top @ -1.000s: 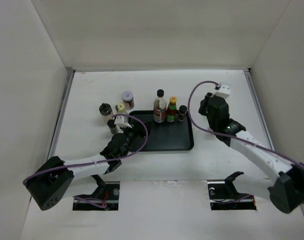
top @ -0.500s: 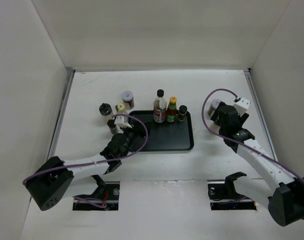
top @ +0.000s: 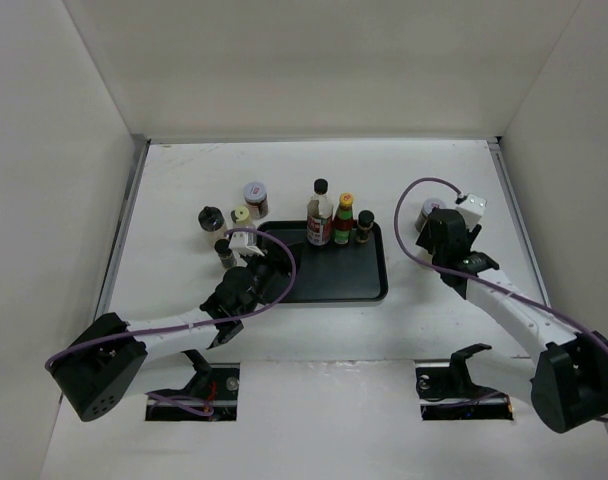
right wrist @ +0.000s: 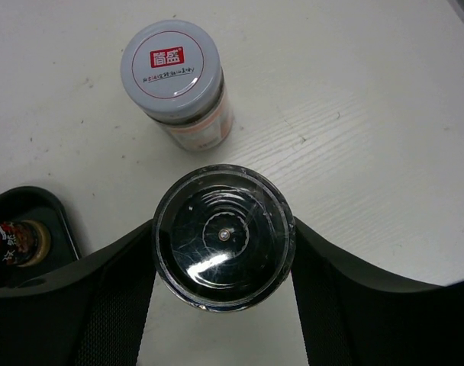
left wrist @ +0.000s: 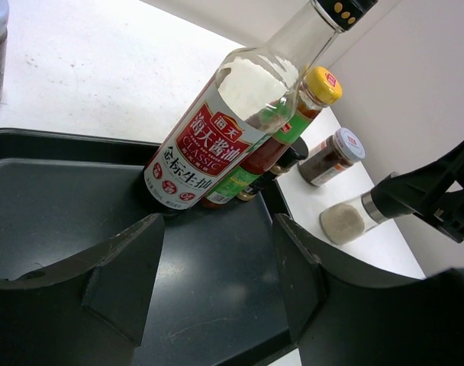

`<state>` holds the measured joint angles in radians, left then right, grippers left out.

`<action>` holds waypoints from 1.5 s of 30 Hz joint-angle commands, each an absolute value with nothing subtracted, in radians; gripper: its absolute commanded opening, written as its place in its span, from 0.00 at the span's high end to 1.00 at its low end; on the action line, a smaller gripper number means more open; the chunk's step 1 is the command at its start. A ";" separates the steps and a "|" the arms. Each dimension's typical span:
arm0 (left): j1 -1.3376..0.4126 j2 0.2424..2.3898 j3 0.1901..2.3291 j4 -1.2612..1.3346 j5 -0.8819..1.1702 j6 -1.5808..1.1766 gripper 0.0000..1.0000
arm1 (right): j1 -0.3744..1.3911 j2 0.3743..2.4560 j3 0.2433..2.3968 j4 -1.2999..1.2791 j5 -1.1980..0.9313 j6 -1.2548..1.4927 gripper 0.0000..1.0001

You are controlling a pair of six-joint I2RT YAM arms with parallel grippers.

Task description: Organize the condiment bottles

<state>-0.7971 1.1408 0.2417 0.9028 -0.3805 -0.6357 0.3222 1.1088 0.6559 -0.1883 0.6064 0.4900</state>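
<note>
Right hand (right wrist: pixel 223 255) clasps grinder (right wrist: pixel 223 229); left hand (left wrist: pixel 217 252) spread.

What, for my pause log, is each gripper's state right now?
Left gripper: open, holding nothing.
Right gripper: closed on the clear-topped grinder.

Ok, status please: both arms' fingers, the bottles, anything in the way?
Left fingers open, empty, above flat black tray. Right fingers shut on clear-lidded grinder jar, next to grey-lidded spice jar. Nothing seen blocking.
</note>
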 commanded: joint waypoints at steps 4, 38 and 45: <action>-0.795 1.144 0.239 0.963 -0.367 -0.646 0.43 | 0.407 1.034 0.666 -0.106 0.686 0.437 0.54; -0.791 1.158 0.241 0.966 -0.367 -0.647 0.43 | 0.860 1.486 0.942 0.187 0.557 0.459 0.57; -0.792 1.158 0.239 0.973 -0.367 -0.647 0.43 | 0.869 1.482 0.940 0.170 0.560 0.465 0.35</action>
